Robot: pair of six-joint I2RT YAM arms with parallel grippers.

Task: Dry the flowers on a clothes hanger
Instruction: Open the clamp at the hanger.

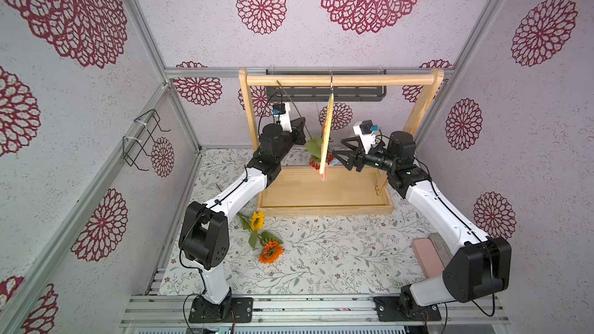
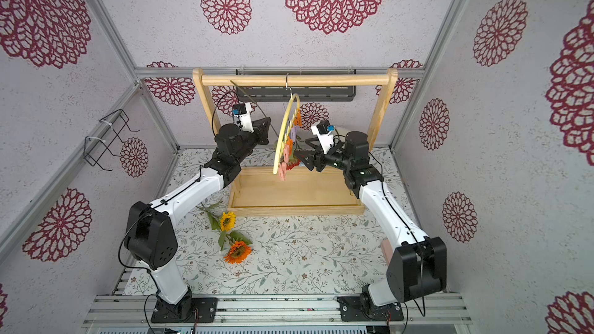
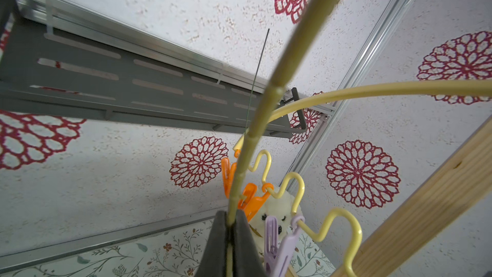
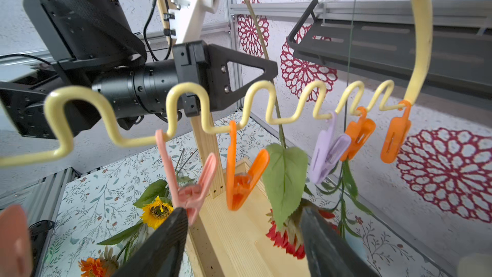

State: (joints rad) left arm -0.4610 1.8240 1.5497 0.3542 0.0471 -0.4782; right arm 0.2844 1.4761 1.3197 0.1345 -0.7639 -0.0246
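The pale yellow clothes hanger [image 1: 328, 133] [image 2: 284, 136] hangs by its hook from the wooden rack's bar, with pink, orange and lilac clothespins on its wavy bar [image 4: 269, 107]. My left gripper [image 1: 303, 128] [image 3: 231, 222] is shut on the red flower's stem [image 3: 266, 107] beside the hanger. The leaf [image 4: 286, 179] and red bloom [image 4: 285, 238] hang below it. My right gripper [image 1: 337, 147] [image 4: 245, 222] stands open on the hanger's other side, just under an orange clothespin [image 4: 239, 182]. The sunflower [image 1: 257, 220] and orange bloom [image 1: 271, 251] lie on the table. A thin-stemmed flower [image 4: 348, 179] hangs by the lilac clothespin.
The wooden rack [image 1: 340, 80] stands on its tray base [image 1: 324, 194] at the back. A white plush toy [image 3: 269, 209] sits behind the hanger. A black shelf [image 1: 324, 91] is on the back wall. A wire holder [image 1: 144, 139] is on the left wall. Pink and grey blocks [image 1: 427, 252] lie at the right.
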